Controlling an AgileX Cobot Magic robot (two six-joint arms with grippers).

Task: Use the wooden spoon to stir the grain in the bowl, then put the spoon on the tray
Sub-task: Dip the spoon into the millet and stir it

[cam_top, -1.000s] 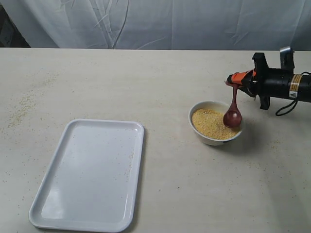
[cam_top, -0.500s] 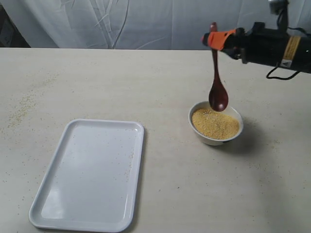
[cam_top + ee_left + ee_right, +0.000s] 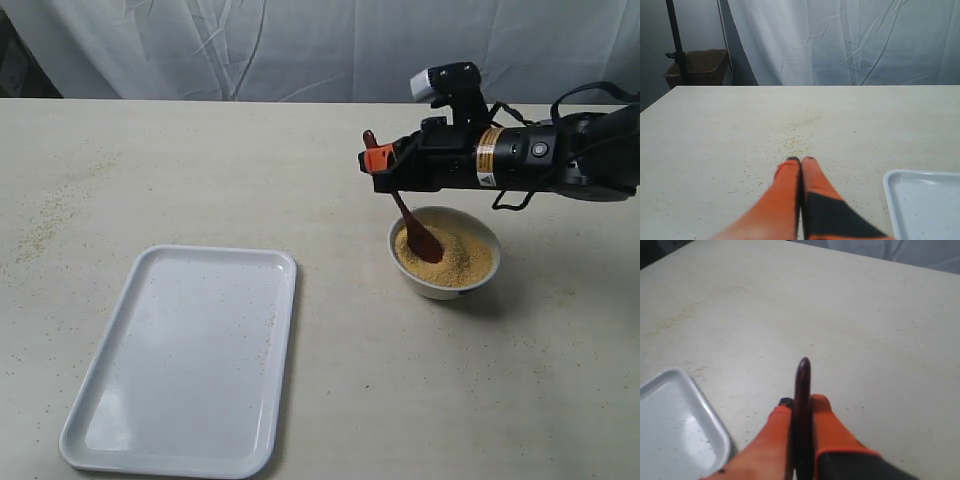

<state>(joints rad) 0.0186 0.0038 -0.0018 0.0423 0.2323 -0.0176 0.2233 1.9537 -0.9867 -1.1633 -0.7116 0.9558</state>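
On the pale tabletop (image 3: 250, 170), fine yellow grain (image 3: 462, 258) in a small white bowl (image 3: 445, 287) is entered by a glossy reddish-brown wooden spoon (image 3: 406, 213), pinched by the right gripper (image 3: 378, 160). Stirring is judged underway, and the flat white tray (image 3: 180, 355) is not yet used. The left gripper (image 3: 801, 161) is closed on nothing.

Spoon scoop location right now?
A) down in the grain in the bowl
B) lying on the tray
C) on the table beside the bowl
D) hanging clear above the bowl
A: the right gripper holds the wooden spoon tilted, its scoop dipped into the grain inside the bowl; the tray holds no spoon.
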